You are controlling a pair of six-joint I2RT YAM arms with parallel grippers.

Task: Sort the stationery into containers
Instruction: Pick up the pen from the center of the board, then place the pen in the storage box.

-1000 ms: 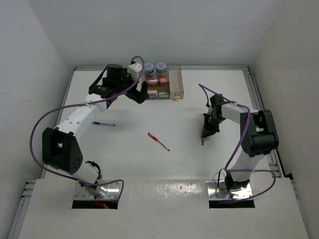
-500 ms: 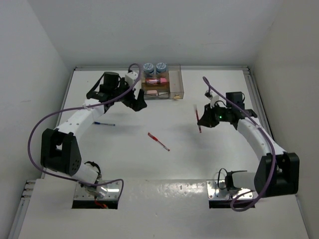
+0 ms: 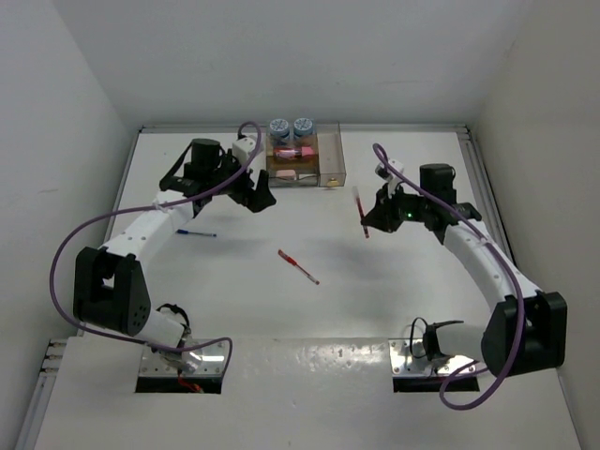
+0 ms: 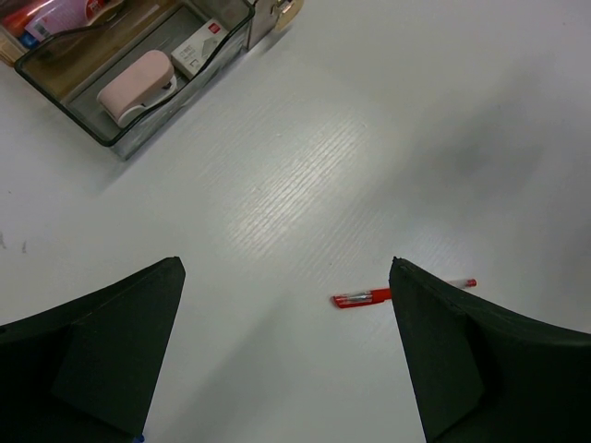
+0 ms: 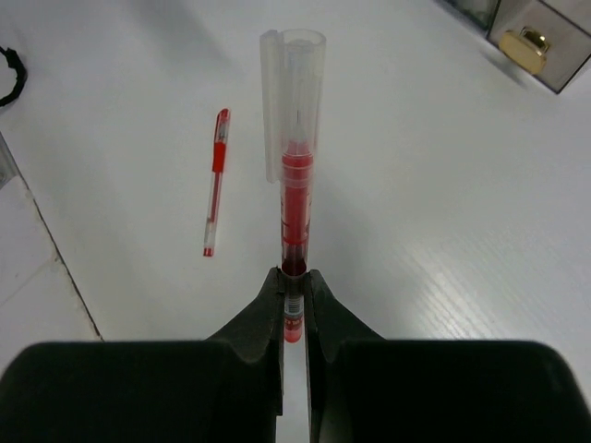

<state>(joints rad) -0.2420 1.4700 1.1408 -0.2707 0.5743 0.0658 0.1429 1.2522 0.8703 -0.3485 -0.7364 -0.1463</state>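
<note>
My right gripper (image 3: 373, 217) is shut on a red pen (image 5: 295, 194) with a clear cap and holds it above the table, right of the organiser (image 3: 330, 161). That pen also shows in the top view (image 3: 361, 212). A second red pen (image 3: 298, 266) lies mid-table; it also shows in the left wrist view (image 4: 369, 297) and the right wrist view (image 5: 215, 180). A blue pen (image 3: 195, 232) lies at the left. My left gripper (image 3: 260, 194) is open and empty, left of the organiser (image 4: 111, 138). Two blue-grey rolls (image 3: 291, 127), a pink piece (image 3: 292, 152) and erasers (image 4: 138, 81) sit in the organiser.
The organiser's narrow side section has a gold knob on its outer front. White walls close the table at the back and on both sides. A purple cable (image 3: 103, 225) loops along the left arm.
My right gripper lifted the red pen off the table and carried it up and left toward the organiser. My left gripper drew back slightly from the organiser.
</note>
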